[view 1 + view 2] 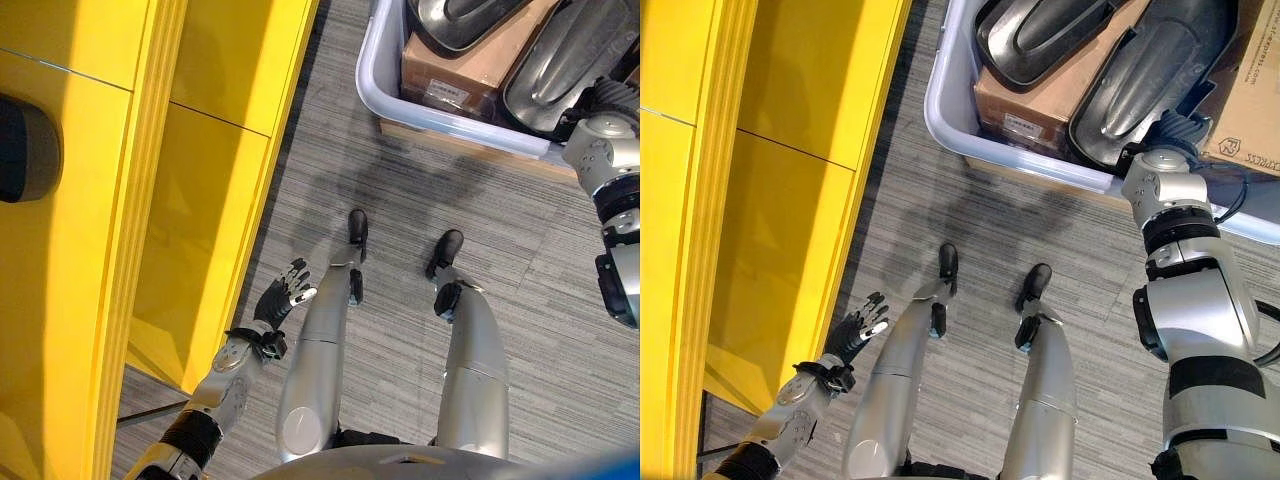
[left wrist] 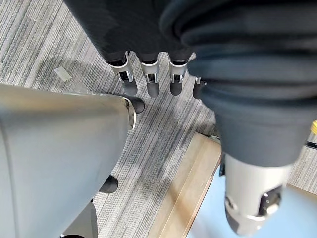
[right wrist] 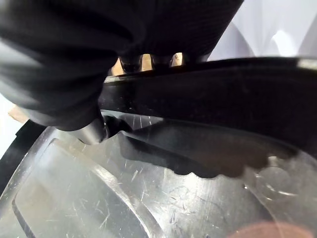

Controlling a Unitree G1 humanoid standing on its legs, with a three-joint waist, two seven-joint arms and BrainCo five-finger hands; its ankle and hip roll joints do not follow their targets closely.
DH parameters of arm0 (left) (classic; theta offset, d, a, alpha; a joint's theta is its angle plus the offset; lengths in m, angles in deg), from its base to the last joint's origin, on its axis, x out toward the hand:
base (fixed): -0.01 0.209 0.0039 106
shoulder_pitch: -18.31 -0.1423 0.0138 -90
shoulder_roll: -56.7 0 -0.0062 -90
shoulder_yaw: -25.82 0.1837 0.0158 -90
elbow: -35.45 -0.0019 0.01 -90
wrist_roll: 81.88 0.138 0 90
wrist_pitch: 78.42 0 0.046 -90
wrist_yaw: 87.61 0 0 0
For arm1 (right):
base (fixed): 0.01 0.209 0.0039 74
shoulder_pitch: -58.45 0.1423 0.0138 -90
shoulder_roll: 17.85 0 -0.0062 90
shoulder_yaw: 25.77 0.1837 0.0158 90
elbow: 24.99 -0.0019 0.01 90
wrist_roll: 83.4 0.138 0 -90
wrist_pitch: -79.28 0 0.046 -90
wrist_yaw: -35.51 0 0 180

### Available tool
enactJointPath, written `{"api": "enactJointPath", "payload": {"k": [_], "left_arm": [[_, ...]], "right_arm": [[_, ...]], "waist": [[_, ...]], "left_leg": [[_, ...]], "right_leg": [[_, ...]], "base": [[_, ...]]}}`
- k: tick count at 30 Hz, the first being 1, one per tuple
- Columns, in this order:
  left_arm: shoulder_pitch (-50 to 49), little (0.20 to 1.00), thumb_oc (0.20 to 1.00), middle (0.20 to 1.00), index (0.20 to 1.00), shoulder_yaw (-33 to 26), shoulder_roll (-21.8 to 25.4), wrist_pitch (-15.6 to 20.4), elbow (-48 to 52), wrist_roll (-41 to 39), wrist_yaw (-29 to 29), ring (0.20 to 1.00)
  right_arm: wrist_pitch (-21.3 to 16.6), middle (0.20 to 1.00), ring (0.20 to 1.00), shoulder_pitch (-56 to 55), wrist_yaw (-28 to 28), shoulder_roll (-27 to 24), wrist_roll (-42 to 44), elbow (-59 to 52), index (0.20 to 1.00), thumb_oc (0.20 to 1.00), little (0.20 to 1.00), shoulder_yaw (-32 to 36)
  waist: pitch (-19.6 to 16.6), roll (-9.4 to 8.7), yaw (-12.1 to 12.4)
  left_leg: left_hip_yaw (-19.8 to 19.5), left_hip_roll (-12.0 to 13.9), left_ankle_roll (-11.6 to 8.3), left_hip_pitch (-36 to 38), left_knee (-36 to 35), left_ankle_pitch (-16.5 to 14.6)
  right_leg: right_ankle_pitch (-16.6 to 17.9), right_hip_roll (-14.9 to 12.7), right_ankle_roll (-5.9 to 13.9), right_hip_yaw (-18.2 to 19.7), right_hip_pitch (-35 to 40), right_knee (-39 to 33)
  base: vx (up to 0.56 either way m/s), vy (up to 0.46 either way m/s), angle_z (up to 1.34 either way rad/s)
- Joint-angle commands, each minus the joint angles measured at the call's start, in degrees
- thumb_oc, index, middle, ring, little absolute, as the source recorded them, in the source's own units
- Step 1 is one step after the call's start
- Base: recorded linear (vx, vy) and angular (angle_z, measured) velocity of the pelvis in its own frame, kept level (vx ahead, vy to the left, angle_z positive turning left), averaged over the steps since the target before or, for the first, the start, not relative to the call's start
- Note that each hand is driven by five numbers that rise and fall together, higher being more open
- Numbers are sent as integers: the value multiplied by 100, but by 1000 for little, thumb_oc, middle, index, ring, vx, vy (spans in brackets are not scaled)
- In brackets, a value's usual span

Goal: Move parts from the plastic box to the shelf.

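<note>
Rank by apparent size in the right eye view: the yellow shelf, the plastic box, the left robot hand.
1. Shelf, largest.
2. Box, cut off by the frame, so only its visible part counts.
3. Left robot hand, clearly smallest.

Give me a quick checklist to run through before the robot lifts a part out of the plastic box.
1. Right hand at the dark glossy moulded part: ok, it is over the part's rim.
2. Grip closed on that part: cannot tell, the fingers go behind the rim.
3. Left hand free: ok, open, holding nothing, low beside the yellow shelf.
4. Pale plastic box within reach: ok, the right arm reaches into it.
5. Part free to lift: cannot tell; it leans on brown cardboard cartons, beside another dark part.
</note>
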Motion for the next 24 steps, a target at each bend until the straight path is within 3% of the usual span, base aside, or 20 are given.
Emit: {"api": "enactJointPath", "payload": {"k": [1,4,5,10,16,24], "left_arm": [[-98,1000,1000,1000,1000,118,207,176,307,166,-49,1000],[-144,1000,1000,1000,1000,113,219,234,291,178,-25,1000],[-162,1000,1000,1000,1000,104,223,306,279,238,4,1000],[-255,1000,1000,1000,1000,23,176,335,324,254,180,1000],[-326,1000,1000,1000,1000,-107,124,388,205,358,187,1000],[-297,1000,1000,1000,1000,-218,98,288,28,501,21,1000]], "right_arm": [[-325,200,200,-410,-132,262,-391,-159,200,200,200,-225],[-908,200,200,-494,236,265,-750,-352,200,200,200,-86],[-1301,200,200,-543,503,264,-1094,-529,200,200,200,4],[-1756,200,200,-886,993,392,-1757,-1611,200,200,200,344],[-2047,200,200,-1283,1338,478,-2244,-2441,200,200,200,830],[-1903,200,200,-1482,1297,398,-2358,-2690,200,200,200,1188]], "waist": [[369,327,240],[369,297,203],[369,278,176],[369,173,62],[369,75,-57],[369,-7,-117]], "left_leg": [[67,-275,102,294,-217,-542],[96,-244,103,513,-302,-554],[119,-227,93,626,-359,-543],[218,-182,74,1189,-577,-550],[294,-137,-15,2030,-956,-489],[328,-97,-150,2928,-1446,-341]], "right_leg": [[-729,101,165,163,513,435],[-672,90,210,185,726,281],[-637,102,228,205,821,208],[-527,97,279,221,1308,-140],[-411,77,354,259,2063,-638],[-337,27,434,253,2876,-1099]], "base": [[-14,-38,0],[-33,-71,-1],[-55,-93,0],[-38,-62,-8],[-38,-84,-14],[-28,-62,-7]]}}
